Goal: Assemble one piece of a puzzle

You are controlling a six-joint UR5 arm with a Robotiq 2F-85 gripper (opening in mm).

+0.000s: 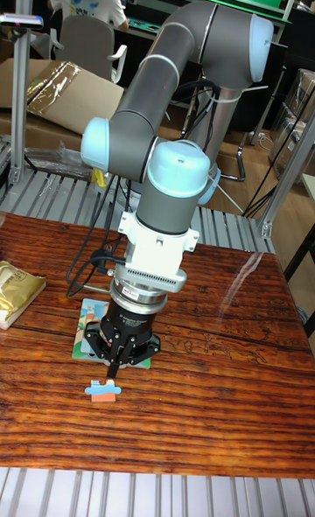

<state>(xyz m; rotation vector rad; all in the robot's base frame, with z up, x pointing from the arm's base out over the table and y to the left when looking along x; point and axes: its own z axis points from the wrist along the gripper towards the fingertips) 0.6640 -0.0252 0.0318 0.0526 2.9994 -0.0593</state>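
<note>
- The loose puzzle piece (103, 389) is lying on the table (219, 412) toward its near edge, just in front of the puzzle board (87, 329), and a careless descent is risking shoving it away.
- The gripper (114, 361) is hanging over the board's near edge, just behind the piece (I cannot tell whether its fingers are apart or together), so a grasp is risking missing.
- The arm is covering much of the board, so the slot is hiding and misalignment is threatening.
</note>
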